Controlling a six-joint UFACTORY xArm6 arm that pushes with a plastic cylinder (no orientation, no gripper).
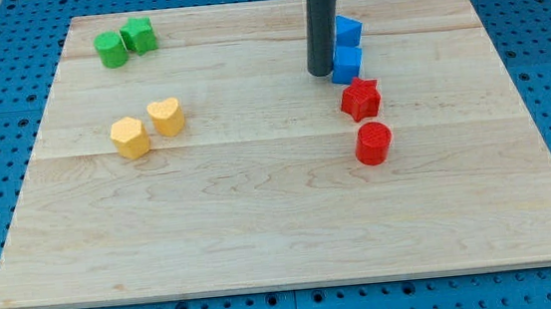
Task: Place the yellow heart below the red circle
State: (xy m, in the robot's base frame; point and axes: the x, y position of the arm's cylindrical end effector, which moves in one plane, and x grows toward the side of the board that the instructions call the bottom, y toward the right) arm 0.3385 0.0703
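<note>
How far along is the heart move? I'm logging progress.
Nothing looks done: the yellow heart sits at the view's left beside the yellow hexagon, far from the red circle. My tip rests by the blue blocks. Left: reach the heart and push it below the circle.

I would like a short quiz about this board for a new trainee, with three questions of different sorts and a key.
1. True or false: my tip touches the yellow heart.
2. Which block lies nearest the red circle? A) red star B) green cylinder C) yellow hexagon
3. Fill in: my tip stands just at the view's left of the lower blue ____.

Key: 1 false, the tip is far from it, near the blue blocks. 2 A. 3 cube.
</note>
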